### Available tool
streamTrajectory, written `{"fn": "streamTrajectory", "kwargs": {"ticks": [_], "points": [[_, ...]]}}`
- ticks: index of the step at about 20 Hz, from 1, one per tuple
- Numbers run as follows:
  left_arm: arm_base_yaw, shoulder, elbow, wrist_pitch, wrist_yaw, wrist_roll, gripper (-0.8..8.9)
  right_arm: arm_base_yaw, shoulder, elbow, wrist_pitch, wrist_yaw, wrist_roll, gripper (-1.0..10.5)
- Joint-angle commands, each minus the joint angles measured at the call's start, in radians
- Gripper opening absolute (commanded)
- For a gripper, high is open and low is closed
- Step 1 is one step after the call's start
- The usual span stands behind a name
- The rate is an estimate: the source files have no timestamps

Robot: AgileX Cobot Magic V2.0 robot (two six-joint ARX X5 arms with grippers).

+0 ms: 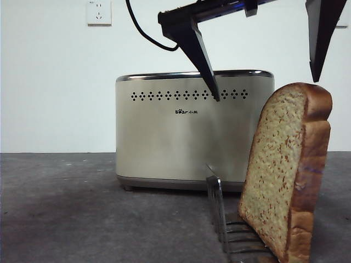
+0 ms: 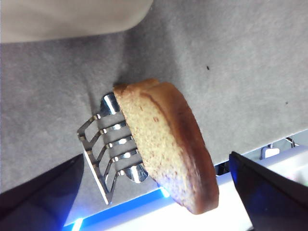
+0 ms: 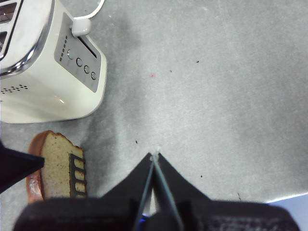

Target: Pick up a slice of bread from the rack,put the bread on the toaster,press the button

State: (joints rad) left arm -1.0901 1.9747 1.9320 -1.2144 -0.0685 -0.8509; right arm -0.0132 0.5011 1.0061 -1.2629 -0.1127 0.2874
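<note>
The slice of bread (image 1: 285,170) stands tilted in the steel rack (image 1: 219,211) at the near right, in front of the cream toaster (image 1: 181,137). My left gripper (image 1: 266,90) hangs just above the bread's top, open wide, with one jaw on each side and not touching it. The left wrist view shows the bread (image 2: 163,139) in the rack (image 2: 103,149) between the open left gripper (image 2: 156,155). My right gripper (image 3: 154,156) is shut and empty over bare table, off to the side of the toaster (image 3: 43,72), with the bread (image 3: 53,163) and rack (image 3: 77,175) nearby.
The toaster's end panel has a row of round buttons (image 3: 79,61) and a white lever (image 3: 82,26). A wall socket (image 1: 98,12) sits on the white wall behind. A black cable (image 1: 142,30) hangs from the left arm. The table (image 1: 60,208) is grey.
</note>
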Motion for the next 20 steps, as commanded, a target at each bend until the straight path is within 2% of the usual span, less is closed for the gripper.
{"fn": "streamTrajectory", "kwargs": {"ticks": [1, 7, 15, 20], "points": [[-0.004, 0.028, 0.002, 0.015, 0.006, -0.013, 5.07, 0.001, -0.001, 0.005, 0.005, 0.017, -0.011, 0.0], [-0.004, 0.074, 0.002, -0.003, 0.023, -0.017, 5.07, 0.001, -0.001, 0.005, 0.001, 0.019, -0.012, 0.0], [0.005, 0.074, 0.002, -0.096, -0.022, -0.012, 4.86, 0.001, -0.001, 0.005, -0.003, 0.019, -0.011, 0.0], [0.005, 0.074, 0.002, -0.077, -0.003, -0.012, 2.14, 0.001, -0.001, 0.005, -0.003, 0.019, -0.011, 0.0]]}}
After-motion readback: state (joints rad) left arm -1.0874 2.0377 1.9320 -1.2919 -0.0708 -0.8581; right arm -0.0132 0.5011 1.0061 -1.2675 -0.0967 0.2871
